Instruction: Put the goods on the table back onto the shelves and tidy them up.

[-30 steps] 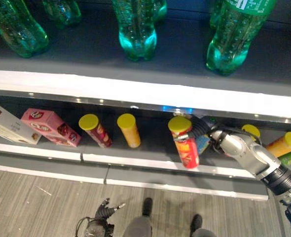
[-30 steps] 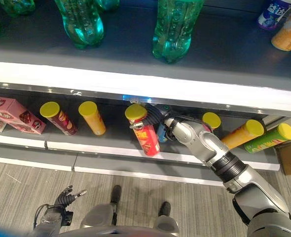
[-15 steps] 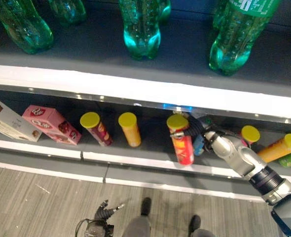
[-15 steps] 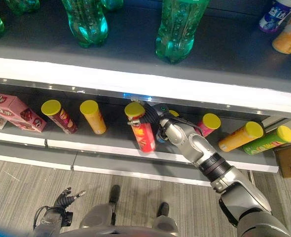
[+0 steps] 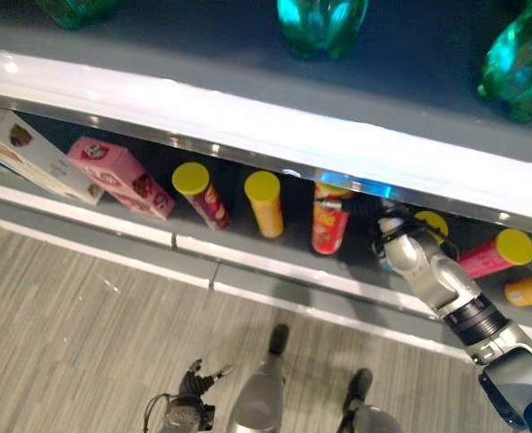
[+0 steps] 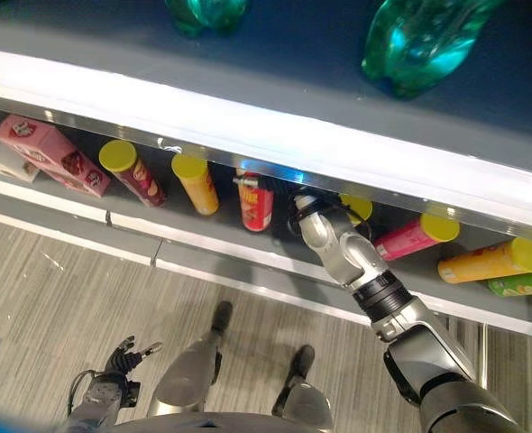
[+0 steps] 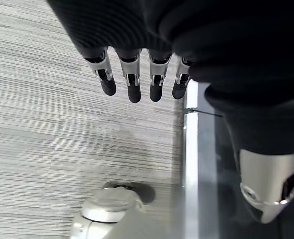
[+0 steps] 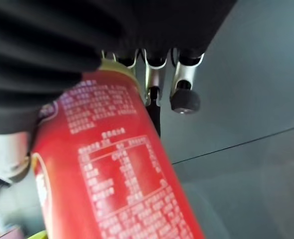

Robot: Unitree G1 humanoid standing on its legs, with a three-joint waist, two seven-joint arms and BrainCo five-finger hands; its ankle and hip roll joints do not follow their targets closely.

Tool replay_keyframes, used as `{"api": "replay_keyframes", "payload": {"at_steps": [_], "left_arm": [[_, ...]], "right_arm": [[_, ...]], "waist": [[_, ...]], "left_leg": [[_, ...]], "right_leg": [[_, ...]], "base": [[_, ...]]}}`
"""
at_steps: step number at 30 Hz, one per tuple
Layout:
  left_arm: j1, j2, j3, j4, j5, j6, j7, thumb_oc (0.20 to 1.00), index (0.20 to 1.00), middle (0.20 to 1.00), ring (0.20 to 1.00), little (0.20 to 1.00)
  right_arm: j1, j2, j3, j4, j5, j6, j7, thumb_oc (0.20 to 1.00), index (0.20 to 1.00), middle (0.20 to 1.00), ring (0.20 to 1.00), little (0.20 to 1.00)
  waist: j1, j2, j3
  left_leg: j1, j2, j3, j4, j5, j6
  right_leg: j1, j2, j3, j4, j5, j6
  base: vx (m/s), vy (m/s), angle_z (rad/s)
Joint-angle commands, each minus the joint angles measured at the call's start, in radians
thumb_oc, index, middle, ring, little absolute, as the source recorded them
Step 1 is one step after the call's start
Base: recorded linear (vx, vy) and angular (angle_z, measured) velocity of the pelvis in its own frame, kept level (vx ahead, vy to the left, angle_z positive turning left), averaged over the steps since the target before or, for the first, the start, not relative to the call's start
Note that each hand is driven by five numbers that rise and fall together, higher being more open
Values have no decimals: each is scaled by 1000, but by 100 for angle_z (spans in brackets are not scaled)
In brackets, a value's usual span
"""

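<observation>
Right wrist view: red can [image 8: 112,179], printed label, against hand [image 8: 152,74].

Grey striped, seemingly carpeted floor [image 5: 86,334]

This is a shop aisle, or a mock-up of one. A grey shelf unit [image 5: 248,135] with long pale edge strips runs across both eye views. Its upper shelf carries green plastic bottles [image 6: 419,41], while the lower shelf [image 5: 275,271] holds snack goods: yellow-lidded crisp tubes [image 5: 266,203] in red, yellow and pink, plus pink biscuit boxes [image 5: 122,176]. Grey wood-look flooring [image 5: 86,343] lies in front of the shelving.
</observation>
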Motion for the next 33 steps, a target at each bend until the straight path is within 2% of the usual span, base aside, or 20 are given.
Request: {"api": "replay_keyframes", "payload": {"at_steps": [1, 6, 11, 22, 33], "left_arm": [[-29, 33, -42, 6, -41, -24, 38, 1000, 1000, 1000, 1000, 1000], [-45, 37, -47, -27, -53, -34, 49, 1000, 1000, 1000, 1000, 1000], [-40, 25, -44, -23, -43, -29, 50, 1000, 1000, 1000, 1000, 1000], [-54, 16, -46, -31, -41, -31, 57, 1000, 1000, 1000, 1000, 1000], [-60, 13, -35, -18, -41, -39, 59, 1000, 1000, 1000, 1000, 1000]], "right_arm": [[-71, -2, -32, -111, -33, -25, -106, 200, 200, 200, 200, 200], [-48, -31, -90, -164, -49, -19, -151, 200, 200, 200, 200, 200], [-2, -53, -134, -237, -52, -29, -158, 200, 200, 200, 200, 200], [29, -69, -110, -239, -65, -38, -140, 200, 200, 200, 200, 200], [41, -117, -66, -208, -92, -39, -108, 200, 200, 200, 200, 200]], "waist": [[13, -6, -10], [8, 14, 40], [-8, 33, 65], [-36, 54, 90], [-53, 55, 102]], "left_leg": [[28, 66, 28, 104, -176, -19], [-32, 59, 5, 127, -170, -23], [-72, 53, 7, 147, -172, -22], [-92, 47, 8, 172, -177, -23], [-96, 47, 6, 162, -171, -25]], "right_leg": [[-41, -95, 44, 114, -41, 51], [-90, -99, 36, 142, -50, 45], [-129, -107, 40, 161, -55, 41], [-158, -117, 44, 194, -71, 36], [-173, -122, 48, 199, -68, 36]], "base": [[-67, -5, 10], [-50, -1, 12], [-33, 16, 12], [-19, 16, -2], [-3, 4, -1]]}}
